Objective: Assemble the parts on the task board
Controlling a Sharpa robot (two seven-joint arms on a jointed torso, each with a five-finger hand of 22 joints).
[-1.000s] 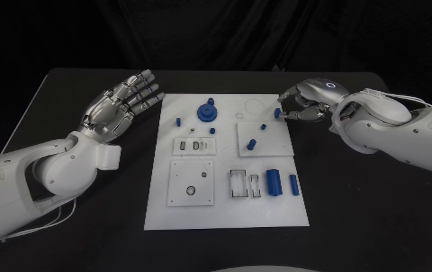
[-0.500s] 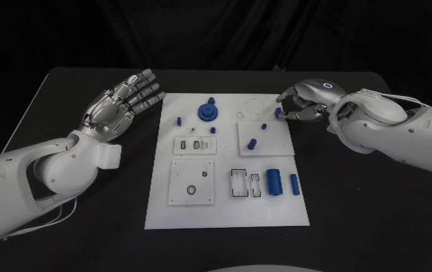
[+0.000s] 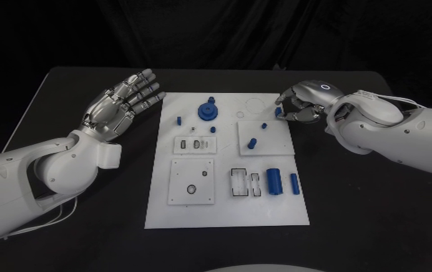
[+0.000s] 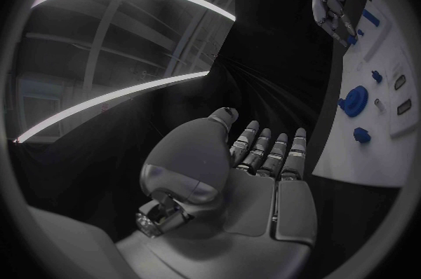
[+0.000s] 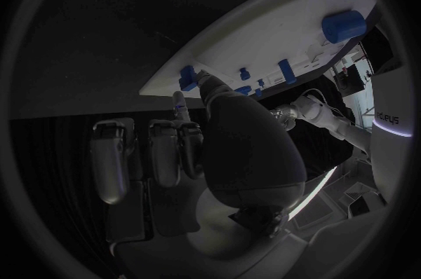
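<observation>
the right hand has its fingertips around a small blue part at the task board's far right edge and should lift it straight; the left hand hovers open.

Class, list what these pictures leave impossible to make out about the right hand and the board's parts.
- Head view: whether the right hand holds the small blue part at its fingertips; fingers cover it.
- Right wrist view: thumb hides that contact.
- Head view: task board recess contents too small.
</observation>
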